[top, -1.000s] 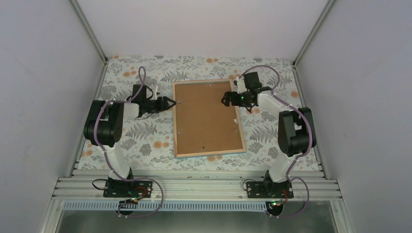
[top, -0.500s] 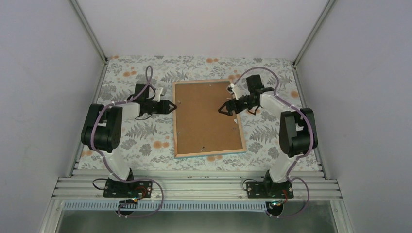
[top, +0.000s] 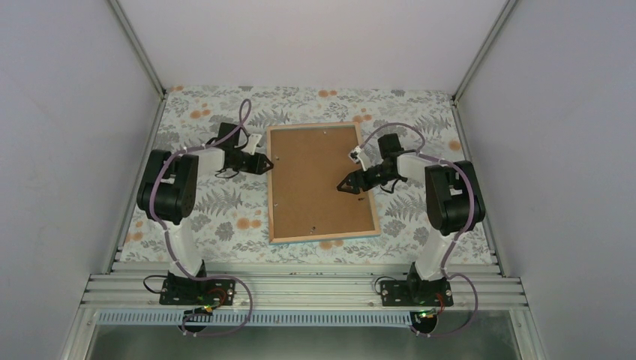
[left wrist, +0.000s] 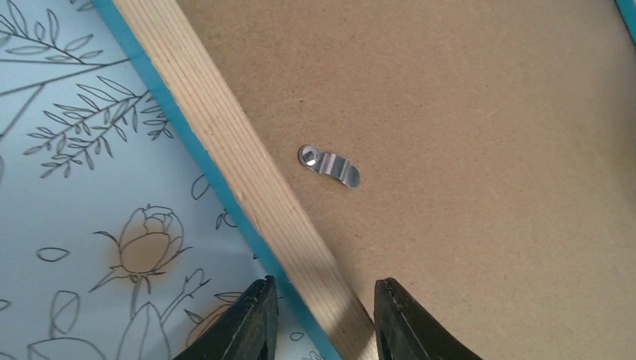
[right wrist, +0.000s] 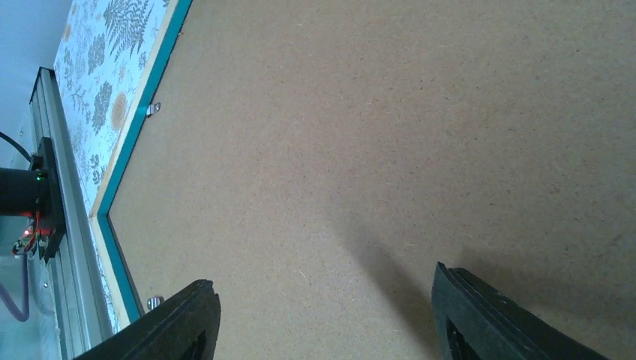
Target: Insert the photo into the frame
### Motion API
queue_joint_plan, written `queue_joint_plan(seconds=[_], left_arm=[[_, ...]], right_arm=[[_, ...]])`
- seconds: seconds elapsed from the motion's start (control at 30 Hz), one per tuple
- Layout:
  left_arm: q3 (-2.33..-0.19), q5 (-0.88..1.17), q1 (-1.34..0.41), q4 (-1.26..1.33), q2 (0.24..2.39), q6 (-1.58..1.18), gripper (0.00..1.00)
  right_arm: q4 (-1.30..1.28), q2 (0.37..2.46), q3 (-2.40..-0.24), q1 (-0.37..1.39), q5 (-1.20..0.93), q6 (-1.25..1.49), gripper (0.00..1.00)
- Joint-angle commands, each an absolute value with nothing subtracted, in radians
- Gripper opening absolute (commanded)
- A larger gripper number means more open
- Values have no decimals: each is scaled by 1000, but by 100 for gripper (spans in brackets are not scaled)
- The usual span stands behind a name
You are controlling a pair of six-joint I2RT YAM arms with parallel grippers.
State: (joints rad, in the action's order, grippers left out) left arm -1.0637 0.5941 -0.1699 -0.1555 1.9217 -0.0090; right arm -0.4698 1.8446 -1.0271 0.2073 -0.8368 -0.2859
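Brown, teal and florals
The backing board is plain brown; the frame shows pale grained wood edged teal; the bench is whitish with grey ferns and orange blooms; left claw and right claw are black.

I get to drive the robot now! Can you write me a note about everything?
Left gripper open, over the frame's left edge.
Right gripper open, above the brown board.
Both hold nothing.
Frame lies face down, board inside it.
Photo not in view; maybe under the board, cannot tell.
Left to do: check for the photo, then probably fasten the metal clips.
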Motion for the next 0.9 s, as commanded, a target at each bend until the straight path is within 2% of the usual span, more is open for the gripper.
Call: queue_joint_plan(seconds=[0.0,0.27,0.47,0.67,0.87], left_arm=[[-1100,551,-174,-196,1912,65,34],[-1040,532,-174,-236,1786,194,34],[-991,576,-185,-259,1727,239,35],[-972,557,-216,-271,1732,257,38],[-972,531,-230,-273,1775,247,39]], right_arm=[[-438,1856,-1013,204,-871,-321,70],[-355,1733,-999,277,-884,-420,68],[-157,1704,-966,387,-840,-310,63],[-7,1739,-945,546,-699,-236,56],[106,1796,-940,658,-538,-221,57]])
